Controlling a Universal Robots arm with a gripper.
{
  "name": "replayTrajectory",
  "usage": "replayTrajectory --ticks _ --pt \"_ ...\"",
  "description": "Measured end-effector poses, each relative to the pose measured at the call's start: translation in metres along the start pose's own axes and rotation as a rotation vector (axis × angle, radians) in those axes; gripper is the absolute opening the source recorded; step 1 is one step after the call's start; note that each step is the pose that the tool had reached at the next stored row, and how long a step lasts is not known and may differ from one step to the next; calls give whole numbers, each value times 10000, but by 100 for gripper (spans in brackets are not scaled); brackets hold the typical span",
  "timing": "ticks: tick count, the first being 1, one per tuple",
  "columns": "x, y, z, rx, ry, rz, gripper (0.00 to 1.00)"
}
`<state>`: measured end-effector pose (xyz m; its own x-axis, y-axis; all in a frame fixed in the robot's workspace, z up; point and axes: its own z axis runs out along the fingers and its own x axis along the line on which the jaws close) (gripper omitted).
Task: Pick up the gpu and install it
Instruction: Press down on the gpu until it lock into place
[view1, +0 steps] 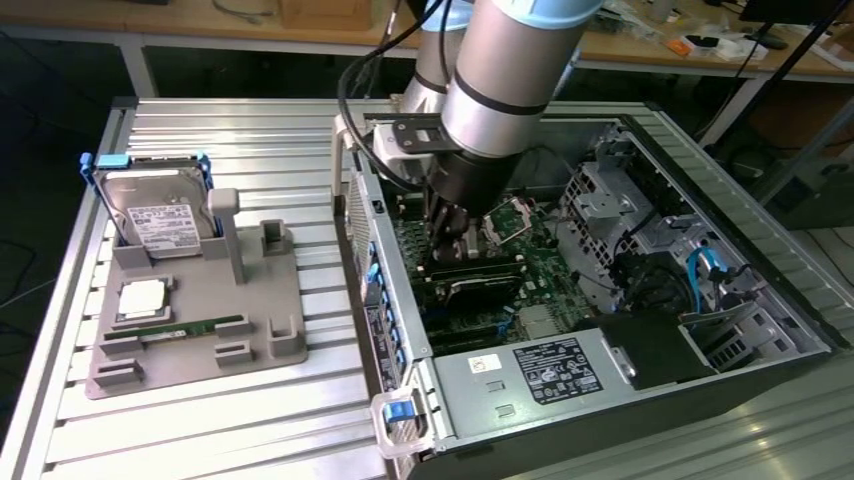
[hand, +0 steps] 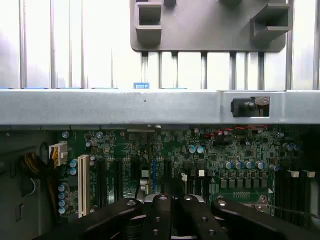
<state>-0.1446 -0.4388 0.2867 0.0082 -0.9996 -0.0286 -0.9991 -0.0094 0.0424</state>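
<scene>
Black gripper (view1: 451, 232) fingers are squeezed close together, down inside the open computer case (view1: 727, 215), right over the green motherboard (hand: 225, 155). The gpu (view1: 470, 272) is the dark flat card just under the fingers, sitting on the motherboard; I cannot tell if the fingers are pinching it. On the exterior view's left, a grey holder (view1: 267, 335) keeps a silver hard drive (view1: 158, 218) and a thin green memory stick (view1: 180, 329)
</scene>
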Motion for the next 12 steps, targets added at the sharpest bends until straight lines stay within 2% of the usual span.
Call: replayTrajectory --ticks 5,8,12 --pt "3 42 72 1 -1 -1 11" --pt "3 43 72 0 1 0 11" --pt "2 102 74 13 -3 0 11"
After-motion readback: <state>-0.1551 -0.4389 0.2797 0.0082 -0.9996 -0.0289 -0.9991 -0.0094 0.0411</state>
